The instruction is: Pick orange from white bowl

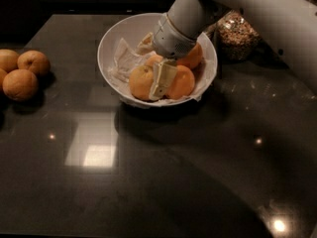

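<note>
The white bowl point(106, 39) stands at the back middle of the dark table, lined with crumpled white paper. The paler yellowish orange point(140, 82) lies at the bowl's front left. Two deeper-orange oranges lie beside it, one at the front right point(182, 83) and one behind point(192, 57). My gripper point(161, 78) reaches down into the bowl from the upper right. Its cream tip sits between the pale orange and the front-right orange, touching the pale orange's right side. The arm hides the middle of the bowl.
Three loose oranges point(21, 84) lie at the table's left edge. A glass jar of cereal point(237, 33) stands to the right of the bowl, partly behind the arm. The white arm point(262, 19) crosses the upper right.
</note>
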Available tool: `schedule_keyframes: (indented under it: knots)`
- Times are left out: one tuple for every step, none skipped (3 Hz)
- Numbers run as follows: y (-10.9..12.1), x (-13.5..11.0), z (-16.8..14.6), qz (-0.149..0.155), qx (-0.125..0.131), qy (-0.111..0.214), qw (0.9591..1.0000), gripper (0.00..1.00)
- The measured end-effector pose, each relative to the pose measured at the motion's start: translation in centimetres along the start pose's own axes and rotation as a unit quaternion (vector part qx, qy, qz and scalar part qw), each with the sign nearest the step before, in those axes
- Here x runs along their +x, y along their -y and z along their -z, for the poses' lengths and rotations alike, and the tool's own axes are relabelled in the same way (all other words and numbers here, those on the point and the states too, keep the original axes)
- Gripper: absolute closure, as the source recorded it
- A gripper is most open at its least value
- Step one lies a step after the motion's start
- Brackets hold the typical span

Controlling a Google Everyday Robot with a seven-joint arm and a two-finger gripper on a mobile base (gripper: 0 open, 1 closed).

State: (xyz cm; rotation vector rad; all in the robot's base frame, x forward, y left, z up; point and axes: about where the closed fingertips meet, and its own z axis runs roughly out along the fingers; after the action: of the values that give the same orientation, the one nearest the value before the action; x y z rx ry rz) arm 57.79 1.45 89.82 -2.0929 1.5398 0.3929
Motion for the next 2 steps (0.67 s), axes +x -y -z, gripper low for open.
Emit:
schedule_keyframes:
  knots:
    - [0.06, 1.1, -0.8, 0.002, -0.003, -0.005, 1.0, 0.16]
    - [0.19, 1.63, -1.63, 0.009, -0.009, -0.015, 0.9998, 0.17]
